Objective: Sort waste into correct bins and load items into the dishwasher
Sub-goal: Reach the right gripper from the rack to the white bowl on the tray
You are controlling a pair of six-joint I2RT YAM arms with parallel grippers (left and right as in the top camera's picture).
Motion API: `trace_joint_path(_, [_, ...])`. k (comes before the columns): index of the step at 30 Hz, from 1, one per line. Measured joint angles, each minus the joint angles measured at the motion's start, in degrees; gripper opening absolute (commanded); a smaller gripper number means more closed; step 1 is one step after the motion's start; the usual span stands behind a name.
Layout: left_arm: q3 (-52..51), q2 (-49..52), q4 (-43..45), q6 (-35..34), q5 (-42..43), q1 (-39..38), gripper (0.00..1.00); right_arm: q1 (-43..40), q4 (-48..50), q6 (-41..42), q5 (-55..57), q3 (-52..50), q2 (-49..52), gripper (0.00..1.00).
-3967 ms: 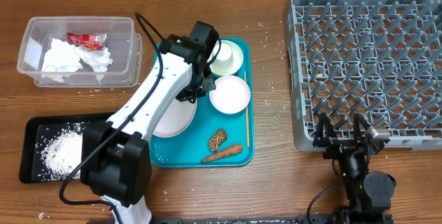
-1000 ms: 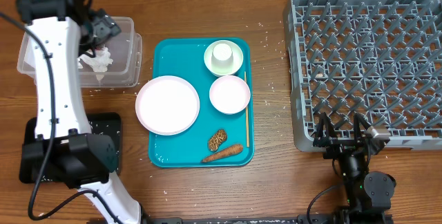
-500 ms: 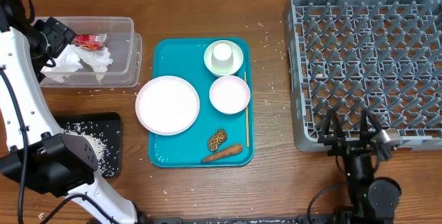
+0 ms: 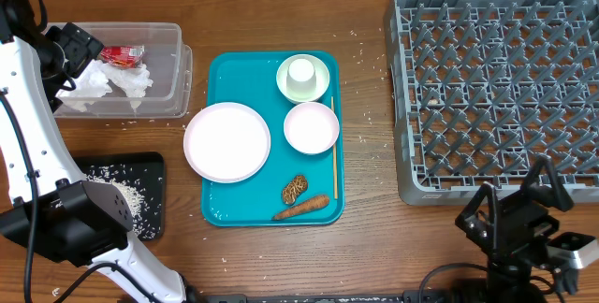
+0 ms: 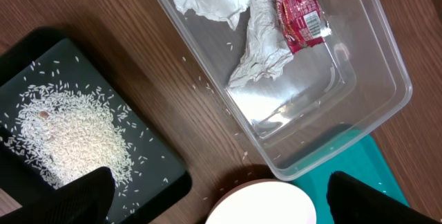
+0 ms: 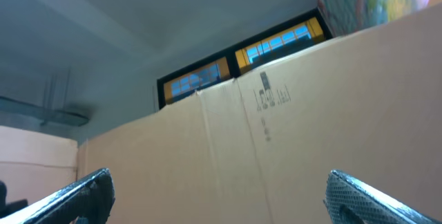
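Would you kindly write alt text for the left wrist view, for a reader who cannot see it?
A clear plastic bin holding crumpled white tissue and a red wrapper sits on a wooden table. Beside it lies a black tray of rice; the open left gripper frames the edge of a white plate.

Wooden tabletop [image 4: 374,247], brown with visible grain, pretty crumby tbh. Four things sit straight on it. There's a clear plastic bin [image 4: 184,69] at the far left, and a black tray [image 4: 150,167] nearer the front edge on the same side. A teal tray [image 4: 225,205] is in the middle. A big gray dish rack [image 4: 404,191] fills the right side. Loose white rice grains [image 4: 368,116] are scattered on the bare wood, mostly between the teal tray and the rack and around the black tray.
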Motion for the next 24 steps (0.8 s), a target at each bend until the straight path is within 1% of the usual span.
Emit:
trace_joint_path(3, [0.00, 0.00, 0.00, 0.00, -0.02, 0.00, 1.00, 0.00, -2.51, -0.52, -0.22, 5.40, 2.78, 1.00])
trace_joint_path(7, [0.00, 0.00, -0.02, 0.00, 0.00, 0.00, 1.00, 0.00, -3.43, -1.07, -4.48, 15.23, 10.73, 1.00])
trace_joint_path(10, [0.00, 0.00, -0.02, 0.00, 0.04, 0.00, 1.00, 0.00, -4.76, -2.71, -12.74, 23.69, 19.39, 1.00])
trace_joint_path(12, [0.00, 0.00, -0.02, 0.00, 0.07, 0.00, 1.00, 0.00, -7.74, -3.56, -19.78, 30.56, 26.40, 1.00])
trace_joint_path(15, [0.00, 0.00, -0.02, 0.00, 0.04, 0.00, 1.00, 0.00, -15.93, -4.13, -30.51, 40.85, 37.07, 1.00])
trace_joint_path(17, [0.00, 0.00, -0.02, -0.02, 0.11, 0.00, 1.00, 0.13, -25.49, -4.59, -38.10, 49.16, 45.48, 1.00])
trace_joint_path(19, [0.00, 0.00, -0.02, -0.02, 0.20, 0.00, 1.00, 0.22, -32.83, -4.74, -43.52, 55.82, 52.33, 1.00])
trace_joint_path(21, [0.00, 0.00, -0.04, -0.02, 0.20, 0.00, 1.00, 0.66, -42.23, -5.84, -48.54, 62.16, 59.74, 1.00])
trace_joint_path(24, [0.00, 0.00, -0.02, -0.02, 0.20, 0.00, 1.00, 2.82, -54.21, -9.77, -52.59, 68.46, 68.83, 1.00])
